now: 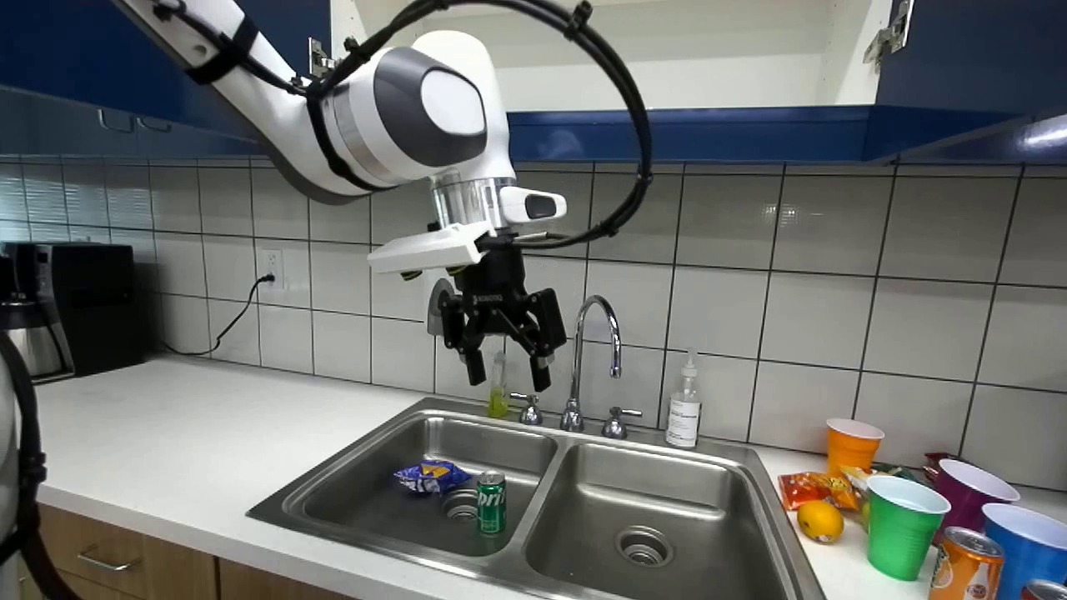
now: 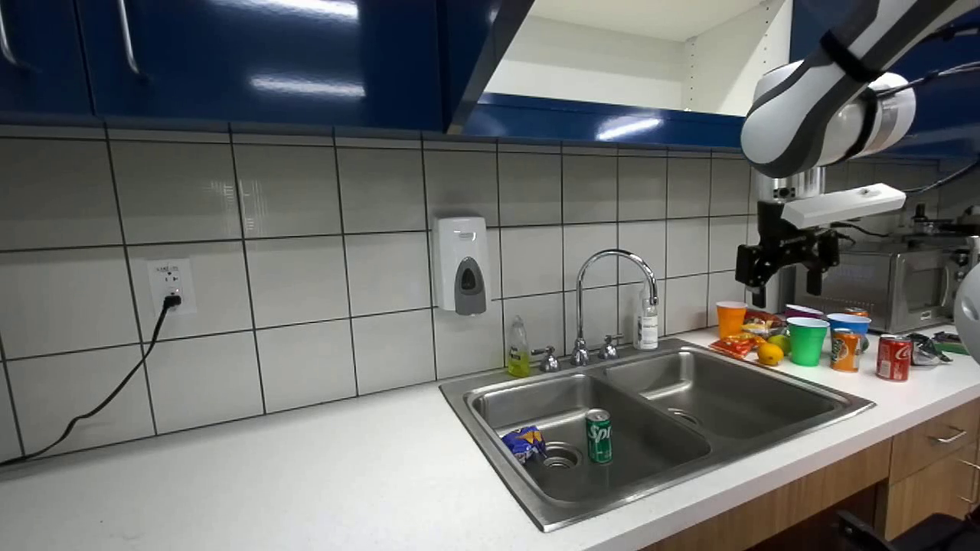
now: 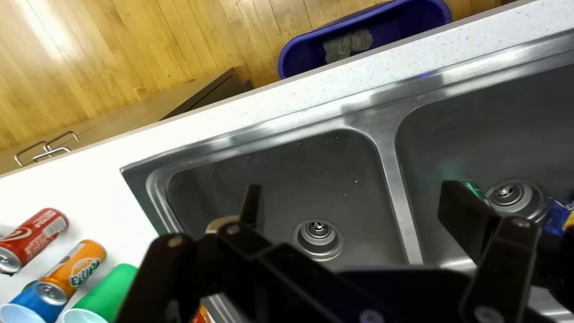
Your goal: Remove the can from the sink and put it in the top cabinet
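In an exterior view the gripper [image 1: 508, 375] hung mid-frame above the sink [image 1: 708, 533], jaws spread with nothing between them and pointing down, probably to straddle the can [image 1: 492, 502]. That stood upright beside the drain [image 1: 460, 504], in the basin [image 1: 367, 504] at frame left. The cabinet [image 1: 708, 75], top centre, stood open, presumably to receive it; the cable [image 1: 642, 158] looped in front and might snag.

In an exterior view the faucet [image 2: 579, 314] arched right of centre, likely something to steer around. The packet [image 2: 524, 441] lay left of the can, near enough to be nudged. The green cup [image 2: 807, 341] and red can [image 2: 894, 357], at right, seemed out of the way.

In the wrist view the right-hand jaw hid most of the can; a shift towards frame right, over the divider [image 3: 397, 193], seemed due before descending.
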`<state>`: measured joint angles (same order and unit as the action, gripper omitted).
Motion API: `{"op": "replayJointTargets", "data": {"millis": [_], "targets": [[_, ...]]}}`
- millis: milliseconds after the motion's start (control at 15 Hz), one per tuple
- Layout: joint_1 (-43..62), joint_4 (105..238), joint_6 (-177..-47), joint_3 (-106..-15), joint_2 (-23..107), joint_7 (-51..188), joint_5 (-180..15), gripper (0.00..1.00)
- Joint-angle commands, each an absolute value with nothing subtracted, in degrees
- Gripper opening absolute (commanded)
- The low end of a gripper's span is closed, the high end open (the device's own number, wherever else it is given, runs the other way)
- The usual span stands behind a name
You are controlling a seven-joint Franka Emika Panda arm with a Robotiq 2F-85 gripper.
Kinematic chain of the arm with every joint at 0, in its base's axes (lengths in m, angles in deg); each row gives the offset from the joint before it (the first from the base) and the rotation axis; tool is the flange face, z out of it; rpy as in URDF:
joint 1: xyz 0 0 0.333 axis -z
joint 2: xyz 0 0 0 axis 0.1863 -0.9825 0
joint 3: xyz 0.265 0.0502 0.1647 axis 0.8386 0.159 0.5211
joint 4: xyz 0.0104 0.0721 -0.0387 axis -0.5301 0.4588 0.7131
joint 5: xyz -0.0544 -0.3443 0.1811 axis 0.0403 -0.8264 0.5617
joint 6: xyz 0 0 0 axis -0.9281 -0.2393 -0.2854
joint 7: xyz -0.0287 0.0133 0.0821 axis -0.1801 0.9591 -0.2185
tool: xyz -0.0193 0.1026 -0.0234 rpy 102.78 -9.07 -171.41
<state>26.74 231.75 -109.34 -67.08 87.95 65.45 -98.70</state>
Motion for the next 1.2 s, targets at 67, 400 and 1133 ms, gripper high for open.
{"op": "replayJointTargets", "data": {"millis": [67,400,1133], "targets": [[24.4,233.6,-116.8,-66.6,81.6,64.5,-96.7,1.0],[23.6,235.3,-126.0,-66.5,73.5,64.7,-96.4,1.0],[20.8,233.2,-142.7,-65.5,56.1,66.3,-96.9,1.0]]}}
